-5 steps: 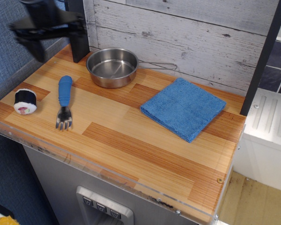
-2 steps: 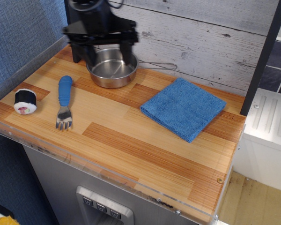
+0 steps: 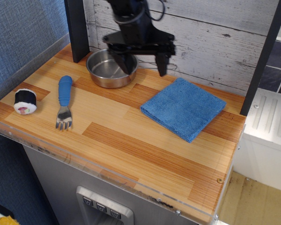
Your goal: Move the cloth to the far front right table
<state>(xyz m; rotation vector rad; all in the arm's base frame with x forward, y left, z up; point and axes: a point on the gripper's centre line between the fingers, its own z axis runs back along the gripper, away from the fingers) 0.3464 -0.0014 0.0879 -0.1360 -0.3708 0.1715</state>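
The table (image 3: pixel 131 140), striped in light and reddish planks with a clear acrylic edge, fills most of the view. On it, at about 3 o'clock from the centre, lies the cloth (image 3: pixel 183 108), a folded blue square, flat and untouched, its far corner near the back wall.

Above the back edge, at about 12 o'clock, hangs the gripper (image 3: pixel 141 62), its 2 dark fingers spread wide with nothing between them. 1 second ago it was a blur at the far 10 o'clock corner; 0.4 seconds ago it stood over the steel pan (image 3: pixel 111 67); now it sits just past the pan's right rim, partly in front of the pan handle, closing on the cloth. I judge this the approach: it is travelling toward the cloth, not yet over it, and must come further toward 3 o'clock and descend before any grasp.

The blue-handled fork (image 3: pixel 64 101) at 9 o'clock and the sushi roll (image 3: pixel 25 101) beyond it lie where they did in the 2 earlier views.
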